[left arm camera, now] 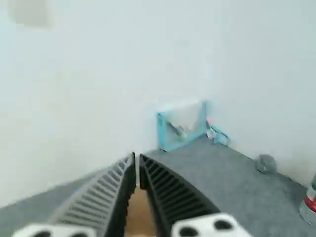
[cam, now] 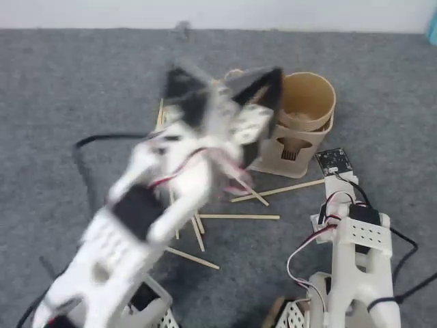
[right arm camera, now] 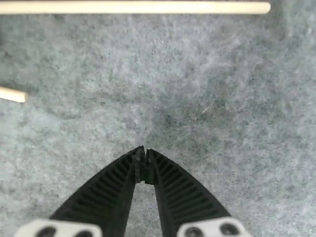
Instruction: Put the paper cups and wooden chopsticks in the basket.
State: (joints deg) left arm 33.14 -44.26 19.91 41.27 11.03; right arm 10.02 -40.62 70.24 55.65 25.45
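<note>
A beige basket [cam: 293, 147] stands on the grey carpet with a paper cup [cam: 307, 99] in it. Several wooden chopsticks [cam: 239, 216] lie scattered on the carpet in front of it, one [cam: 276, 190] just by its base. My left gripper [cam: 266, 89] is blurred and raised beside the basket's left rim; in its wrist view the left gripper [left arm camera: 137, 157] is shut and points at a white wall, with a tan surface [left arm camera: 137, 212] showing behind its fingers. My right arm [cam: 358, 236] rests at the front right. The right gripper [right arm camera: 144, 149] is shut over bare carpet, near a chopstick [right arm camera: 133, 7].
My left arm's black cable [cam: 102, 140] loops in the air left of the chopsticks. In the left wrist view a blue frame [left arm camera: 182, 123] stands against the wall, with a small grey lump [left arm camera: 266, 163] on the carpet near it.
</note>
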